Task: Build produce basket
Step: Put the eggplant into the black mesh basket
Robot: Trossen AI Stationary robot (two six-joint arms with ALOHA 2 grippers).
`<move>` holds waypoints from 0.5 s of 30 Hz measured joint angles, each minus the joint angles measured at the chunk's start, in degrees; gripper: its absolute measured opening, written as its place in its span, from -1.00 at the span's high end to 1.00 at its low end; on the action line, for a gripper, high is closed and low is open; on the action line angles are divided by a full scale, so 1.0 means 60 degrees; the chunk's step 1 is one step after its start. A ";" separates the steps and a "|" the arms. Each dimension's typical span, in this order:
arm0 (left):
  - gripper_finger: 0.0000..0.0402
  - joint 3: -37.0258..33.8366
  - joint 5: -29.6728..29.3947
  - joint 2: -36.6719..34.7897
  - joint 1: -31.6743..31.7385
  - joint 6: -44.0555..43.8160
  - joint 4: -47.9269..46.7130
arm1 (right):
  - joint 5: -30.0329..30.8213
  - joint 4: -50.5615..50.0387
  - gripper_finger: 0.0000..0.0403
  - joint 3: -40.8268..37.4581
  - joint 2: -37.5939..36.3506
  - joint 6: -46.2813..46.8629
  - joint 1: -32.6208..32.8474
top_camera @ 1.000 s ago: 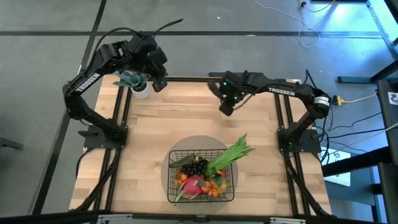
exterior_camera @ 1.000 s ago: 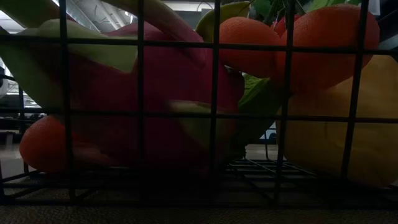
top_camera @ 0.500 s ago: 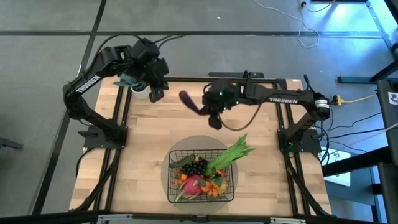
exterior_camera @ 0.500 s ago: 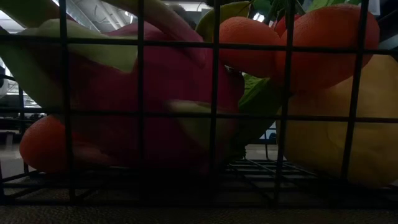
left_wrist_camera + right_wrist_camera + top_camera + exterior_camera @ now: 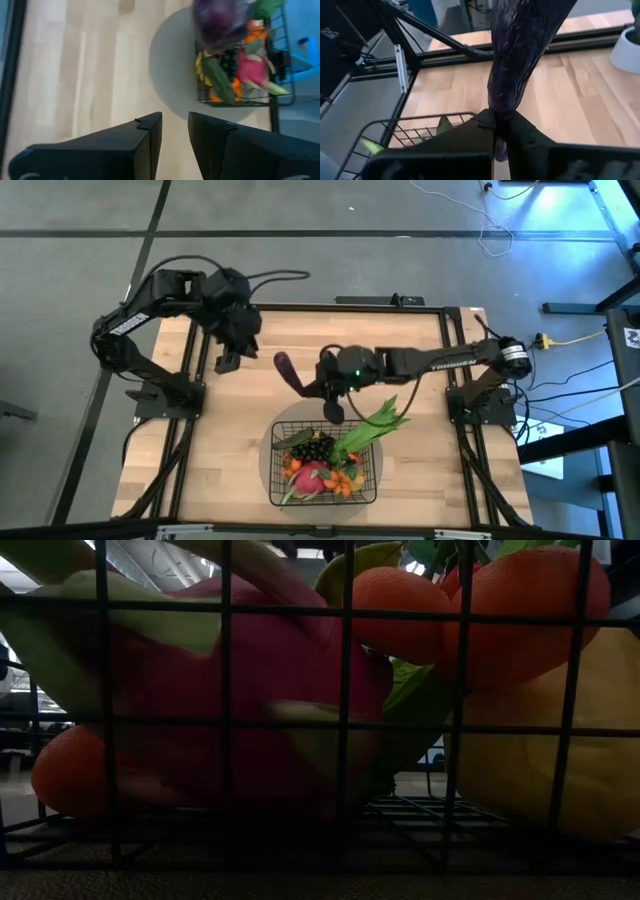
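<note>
The black wire-mesh basket (image 5: 369,470) stands on a round grey mat near the table's near edge. It holds a pink dragon fruit (image 5: 310,477), dark grapes (image 5: 316,448), oranges (image 5: 346,481) and long green leafy stalks (image 5: 376,423) that stick out over its far right corner. The low view looks through the basket wall (image 5: 345,720) at the dragon fruit (image 5: 260,670), oranges (image 5: 520,595) and a yellow mango (image 5: 570,770). My right gripper (image 5: 315,388) is shut on a dark purple eggplant (image 5: 290,372) just beyond the basket's far side. My left gripper (image 5: 228,363) hovers open over the far left of the table. My right gripper pinches the eggplant between its two fingers near its narrow end (image 5: 499,117). The fingers come from the table's right. The eggplant's thick body (image 5: 520,45) sticks out past the fingertips toward the far left, lifted clear of the table.
A white pot (image 5: 631,47) stands near the far left corner; in the high view the left arm (image 5: 190,290) hides it. The grey mat (image 5: 172,75) rings the basket. Bare wood (image 5: 420,350) lies between the arms and the basket.
My right gripper has carried the eggplant from the far edge toward the table's left and near side, up to the basket's far rim. My left gripper has swung away from the potted plant toward the near edge. The basket and its produce have stayed put.
</note>
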 joint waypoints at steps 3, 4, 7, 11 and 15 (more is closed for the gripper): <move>0.58 -0.0023 -0.0001 -0.0278 -0.0451 -0.0408 -0.0231 | 0.0274 0.0812 0.99 -0.0196 0.0262 0.0267 0.0413; 0.58 -0.0013 0.0017 -0.0339 -0.0585 -0.0476 -0.0235 | 0.0291 0.0990 0.99 -0.0296 0.0336 0.0327 0.0533; 0.58 -0.0041 -0.0010 -0.0590 -0.1056 -0.0958 -0.0434 | 0.0270 0.1811 0.99 -0.0320 0.0755 0.0560 0.0869; 0.58 -0.0005 -0.0009 -0.0909 -0.1622 -0.1361 -0.0403 | 0.0246 0.2803 0.99 -0.0320 0.1424 0.0702 0.1121; 0.58 -0.0016 -0.0090 -0.0993 -0.1969 -0.1475 -0.0276 | -0.0197 0.3580 0.99 -0.0324 0.2068 0.1080 0.1204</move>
